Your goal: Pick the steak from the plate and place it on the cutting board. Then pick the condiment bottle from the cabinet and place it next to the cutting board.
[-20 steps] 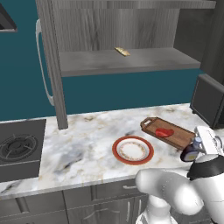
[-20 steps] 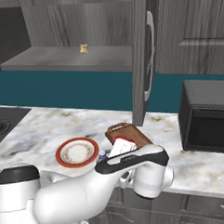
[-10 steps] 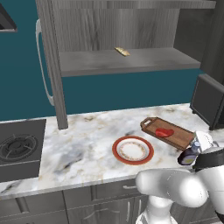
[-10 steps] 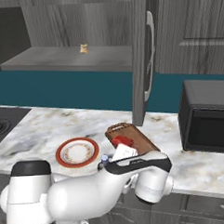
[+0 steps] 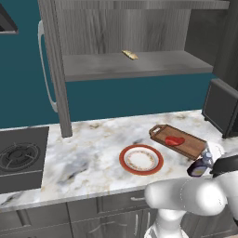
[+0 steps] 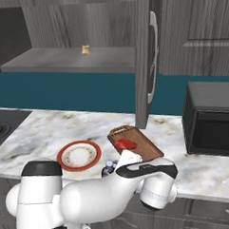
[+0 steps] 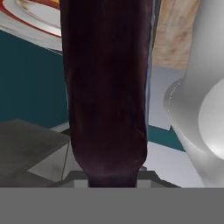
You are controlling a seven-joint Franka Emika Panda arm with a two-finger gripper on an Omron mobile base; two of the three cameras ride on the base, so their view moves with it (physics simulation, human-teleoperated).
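My gripper (image 5: 205,161) is shut on the condiment bottle (image 5: 199,167), a dark brown bottle with a pale cap, near the counter's front edge. It hangs just in front of the cutting board (image 5: 190,146). The red steak (image 5: 175,140) lies on the board. Left of the board sits the red-rimmed plate (image 5: 126,160) with nothing on it. From the right base I see the bottle's cap (image 6: 108,165), the steak (image 6: 125,144), the board (image 6: 145,144) and the plate (image 6: 66,151). In the hand view the bottle (image 7: 107,87) stands between the fingertips (image 7: 78,178).
The grey cabinet (image 5: 56,69) rises behind the counter, with a small yellowish-tan item (image 5: 130,55) on its open shelf. A black microwave (image 5: 223,107) stands at the right and a stove burner (image 5: 18,155) at the left. The cabinet's side panel (image 6: 143,62) carries a long white handle.
The hand with the bottle has sunk a little toward the counter's front edge. Plate, board and steak have stayed where they were.
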